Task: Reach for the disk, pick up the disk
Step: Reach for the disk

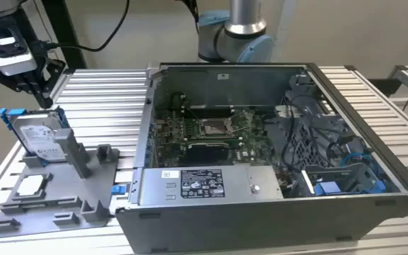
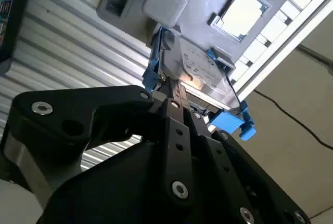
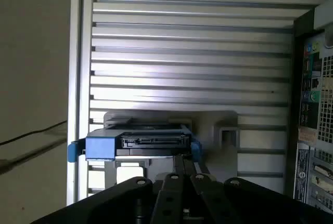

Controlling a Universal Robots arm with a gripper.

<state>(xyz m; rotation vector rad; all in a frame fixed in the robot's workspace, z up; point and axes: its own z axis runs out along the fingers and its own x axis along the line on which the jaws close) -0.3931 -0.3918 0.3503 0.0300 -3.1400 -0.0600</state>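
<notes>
Nearest the camera, at the exterior view's lower left, a grey plastic holder tray (image 1: 83, 183) with upright posts sits on a slatted metal table (image 1: 104, 101). A small flat white-silver chip (image 1: 30, 186) lies in the tray. Just behind the chip, the disk (image 1: 40, 135) stands upright on its edge in the tray, leaning against a tall post, with its blue frame showing along the top and sides.

Directly above the disk, at the exterior view's upper left, hangs the black gripper (image 1: 42, 98). Its jaws appear drawn together and hold nothing; the tips sit just above the disk's top edge, very close to it.

In both wrist views the gripper (image 2: 174, 86) (image 3: 186, 160) points at the disk (image 2: 200, 70) (image 3: 153, 142), with the tips just short of its blue-framed edge.

To the exterior view's right of the tray, an open computer case (image 1: 275, 212) fills the middle of the frame, circuit board and cables exposed. Farthest back, at top centre, rises the grey and blue robot arm (image 1: 236, 37).
</notes>
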